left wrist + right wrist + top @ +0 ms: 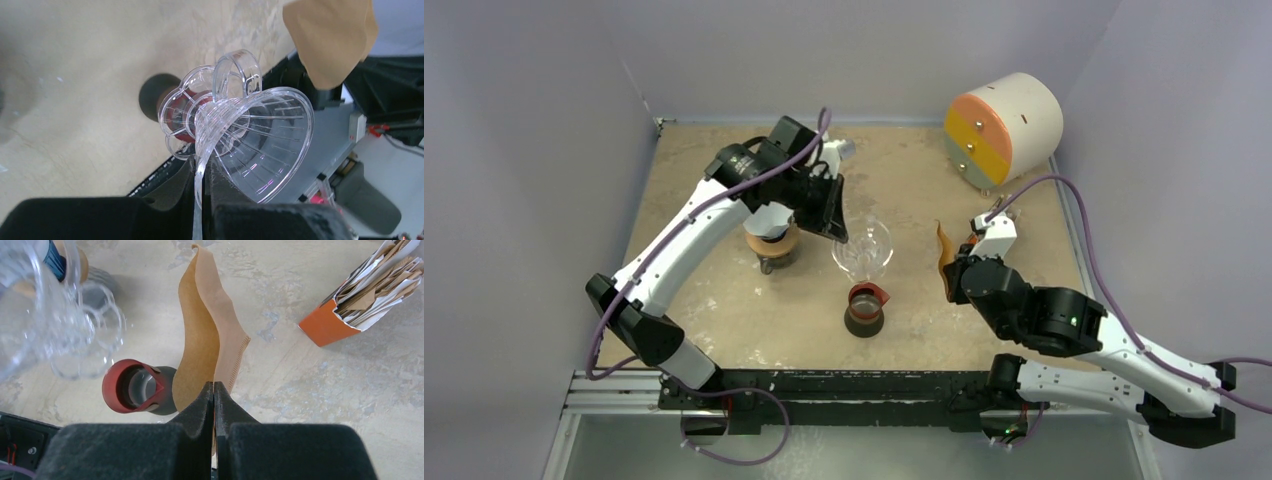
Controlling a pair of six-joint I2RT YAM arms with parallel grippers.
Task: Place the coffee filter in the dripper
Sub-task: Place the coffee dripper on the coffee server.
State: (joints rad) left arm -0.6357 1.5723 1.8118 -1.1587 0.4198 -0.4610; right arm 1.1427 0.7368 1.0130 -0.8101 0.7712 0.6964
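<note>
My right gripper (214, 385) is shut on the lower edge of a brown paper coffee filter (205, 335), which stands up from the jaws, folded and wavy. From above, the coffee filter (944, 250) hangs at the right gripper (951, 272), right of centre. The dripper shows from above, just beyond the left gripper's fingertips. My left gripper (207, 165) is shut on the rim of the dripper, a clear ribbed cone (265, 145) with a handle, tilted, held over a red-rimmed pot (865, 305).
An orange box of spare filters (350, 305) lies on the table to the right. A round drawer unit (1004, 125) with orange, yellow and green fronts stands at the back right. Grey walls close off the left and right sides.
</note>
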